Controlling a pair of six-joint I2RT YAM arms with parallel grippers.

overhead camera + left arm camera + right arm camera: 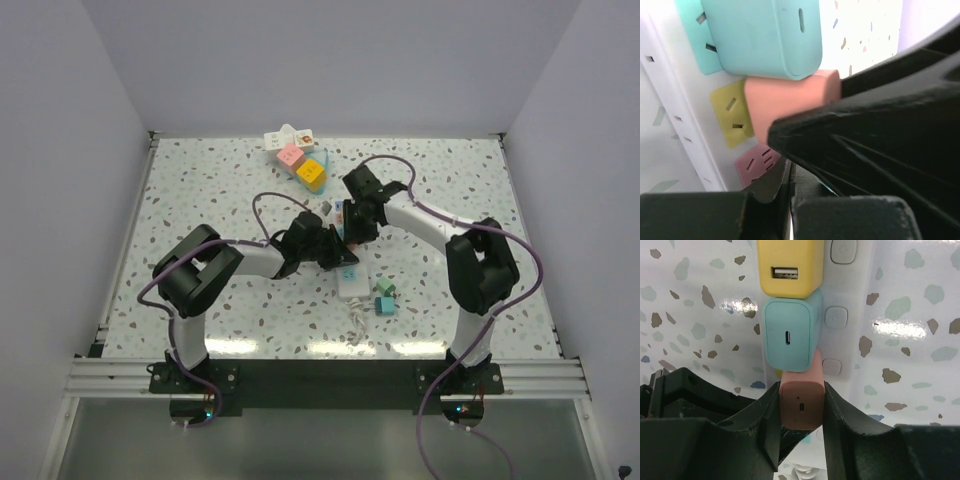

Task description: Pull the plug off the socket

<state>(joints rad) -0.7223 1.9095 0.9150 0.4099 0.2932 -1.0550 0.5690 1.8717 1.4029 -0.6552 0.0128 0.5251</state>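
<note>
Squarely, right gripper (801, 416) clamps the pink plug (801, 399).

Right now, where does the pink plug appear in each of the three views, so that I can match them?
Top external: it can barely be seen; the right gripper covers most of it at the table's centre.
Left wrist: the pink plug is in the centre, just below the teal plug.
Right wrist: the plug is at lower centre, between the right gripper's fingers.
Shared landmark: the white power strip.
</note>
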